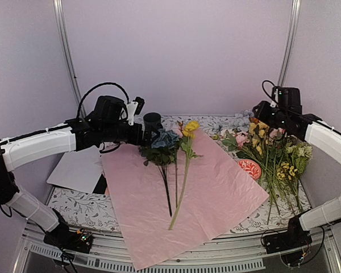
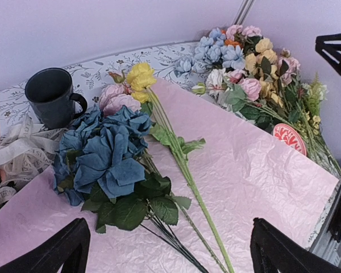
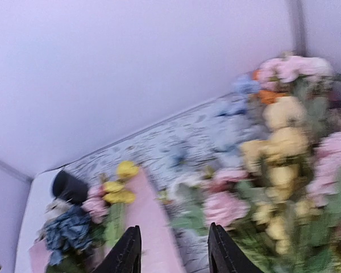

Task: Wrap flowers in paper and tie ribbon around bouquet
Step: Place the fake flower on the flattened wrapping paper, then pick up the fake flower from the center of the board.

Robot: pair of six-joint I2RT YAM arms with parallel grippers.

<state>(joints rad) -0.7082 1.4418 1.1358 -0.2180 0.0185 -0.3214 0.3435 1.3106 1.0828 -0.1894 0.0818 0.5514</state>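
Note:
The paper lies spread flat on the table, pink side up. On it lie the flowers: a blue head, pink blooms and a long-stemmed yellow bloom, stems toward the near edge. My left gripper hovers over the flower heads, open wide, nothing between its fingers. The cream ribbon lies bunched left of the paper by a dark mug. At the back right, my right gripper hangs over the loose flower pile, open and empty; that view is blurred.
A loose pile of pink, yellow and blue flowers covers the right side of the table, with a red round disc beside it. A flat white sheet lies at the left. The dark mug stands behind the flower heads.

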